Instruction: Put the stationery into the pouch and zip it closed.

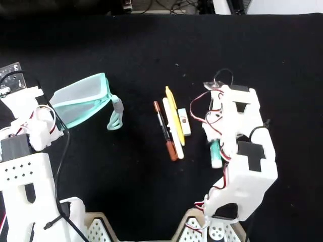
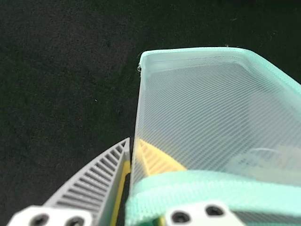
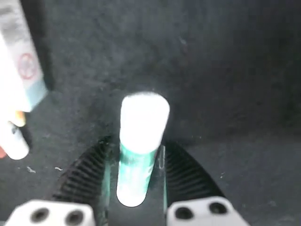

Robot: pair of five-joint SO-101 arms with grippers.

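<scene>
We are at the loading step. Our left gripper (image 2: 133, 147) pinches the edge of the mesh pouch (image 2: 211, 108). Our right gripper (image 3: 136, 162) is at what looks like a glue stick (image 3: 141, 125), well apart from the pouch, with the pens (image 1: 169, 126) lying between. Next we must grip it, carry it to the pouch's mouth and release.

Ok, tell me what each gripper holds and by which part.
Left gripper: the mesh pouch, pinched at its teal-trimmed edge. Right gripper: nothing yet, its fingers on either side of the teal-and-white stick's teal body, white cap sticking out.
</scene>
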